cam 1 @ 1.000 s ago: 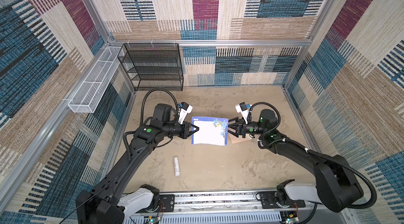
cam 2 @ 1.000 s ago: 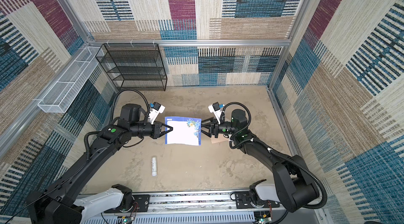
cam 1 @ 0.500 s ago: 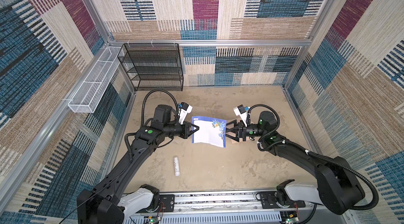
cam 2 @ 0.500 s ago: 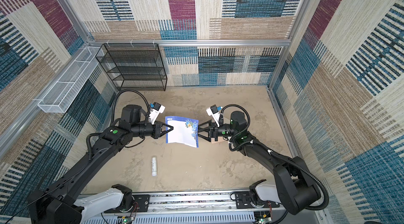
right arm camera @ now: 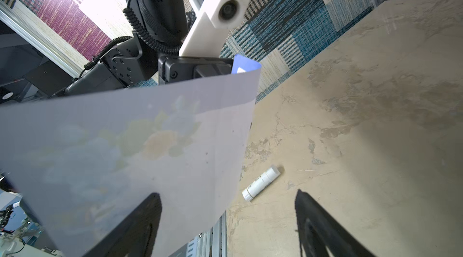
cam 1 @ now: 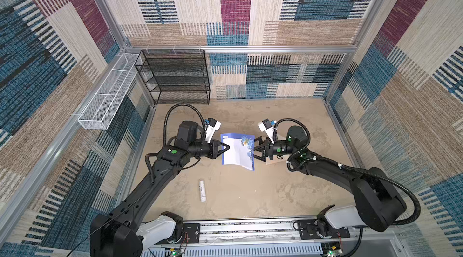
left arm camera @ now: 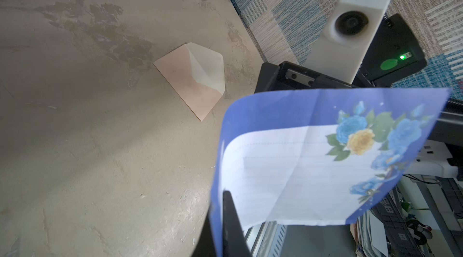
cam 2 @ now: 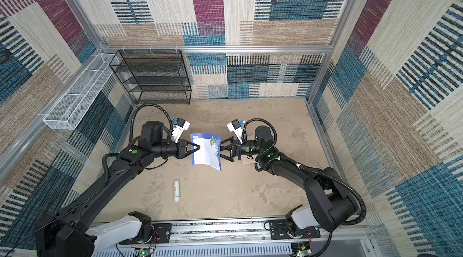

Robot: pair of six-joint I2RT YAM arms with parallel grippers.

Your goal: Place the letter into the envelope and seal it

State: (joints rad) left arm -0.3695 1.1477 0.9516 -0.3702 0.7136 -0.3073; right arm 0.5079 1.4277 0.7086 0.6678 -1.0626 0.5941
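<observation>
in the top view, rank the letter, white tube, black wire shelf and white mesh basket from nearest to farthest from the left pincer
1. letter: its edge is clamped in the left pincer.
2. white tube: lying on the table, toward the front rail.
3. black wire shelf: against the back wall.
4. white mesh basket: up on the left wall.

Bright, even light — soft shadows, the letter blurred up close.
</observation>
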